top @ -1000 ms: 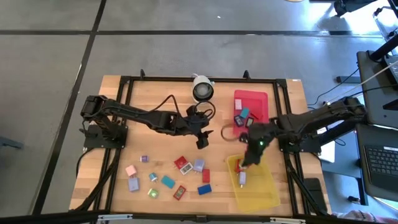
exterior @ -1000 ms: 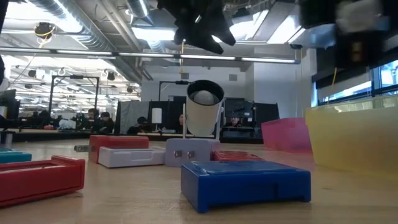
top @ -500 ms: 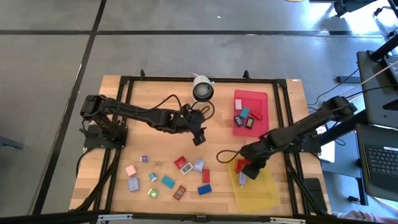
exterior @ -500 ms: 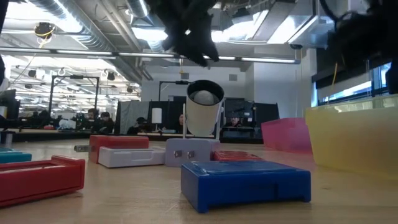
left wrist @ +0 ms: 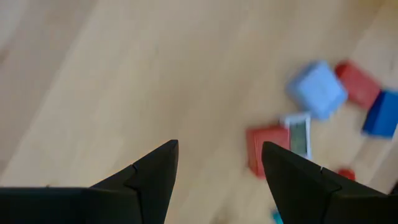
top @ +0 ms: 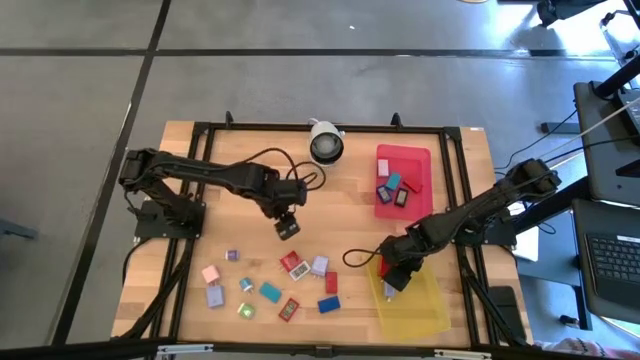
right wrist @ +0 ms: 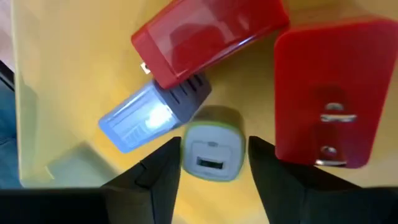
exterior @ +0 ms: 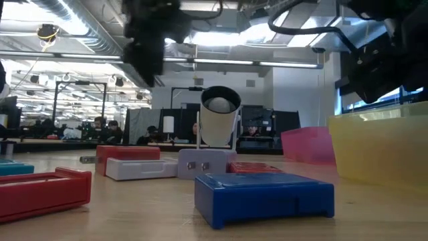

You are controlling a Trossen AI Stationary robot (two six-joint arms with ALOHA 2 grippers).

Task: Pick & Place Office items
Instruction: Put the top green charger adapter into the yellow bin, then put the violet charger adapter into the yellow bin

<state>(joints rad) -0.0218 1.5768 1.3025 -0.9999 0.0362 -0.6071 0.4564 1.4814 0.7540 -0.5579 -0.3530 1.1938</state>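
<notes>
Green item [right wrist: 211, 144]: lying in the yellow tray [top: 425, 310] between the parted right gripper [right wrist: 213, 163] fingers, just released
Loose items [top: 296, 265]: waiting on the table [top: 250, 190], near edge
Left gripper [left wrist: 219, 163]: spread, empty, having swung toward them for the next pick

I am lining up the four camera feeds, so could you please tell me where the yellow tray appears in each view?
High view: the yellow tray sits at the table's lower right, under the right gripper.
Low view: its translucent yellow wall fills the right edge.
Left wrist view: not in it.
Right wrist view: its yellow floor fills the background behind the items.
Shared landmark: the red tray, seen pink beside it in the low view.
</notes>
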